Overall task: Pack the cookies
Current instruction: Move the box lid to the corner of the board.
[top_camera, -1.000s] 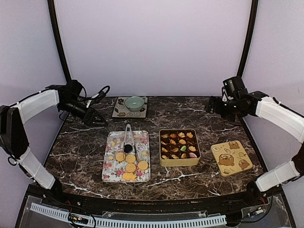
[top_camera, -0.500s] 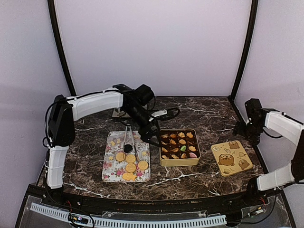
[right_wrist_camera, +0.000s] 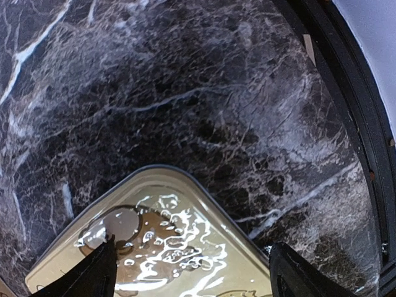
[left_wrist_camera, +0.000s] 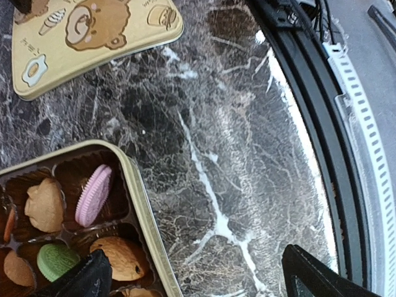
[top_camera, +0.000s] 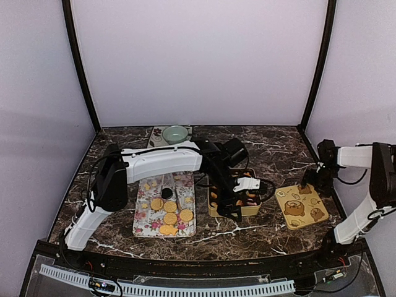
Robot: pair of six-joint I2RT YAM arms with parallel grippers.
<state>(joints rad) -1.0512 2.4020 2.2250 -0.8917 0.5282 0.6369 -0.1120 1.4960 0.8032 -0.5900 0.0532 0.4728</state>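
Left gripper (left_wrist_camera: 195,272), fingers (left_wrist_camera: 80,281) released, swings in from far left over the tin (left_wrist_camera: 139,204); right gripper (right_wrist_camera: 193,263), fingers apart, drops to the lid (top_camera: 302,205), though cookies (top_camera: 169,218) on the tray (top_camera: 141,219) lie unpacked.

You've got the tray (top_camera: 137,216) left of centre on the bench (top_camera: 272,148), with cookies (top_camera: 168,218) lying on its near half. Just right of it sits the tin (top_camera: 213,207), with more cookies down in its compartments. Further right, apart from the tin, the lid (top_camera: 302,207) lies flat near the bench's right edge. Behind the tray, at the back, there's a bowl (top_camera: 176,133) on a small mat (top_camera: 157,132). Your left claw (left_wrist_camera: 193,253) hangs over the tin's near right corner, one finger above the compartments and the other above bare bench. Your right claw (right_wrist_camera: 192,244) is over a far corner of the lid.
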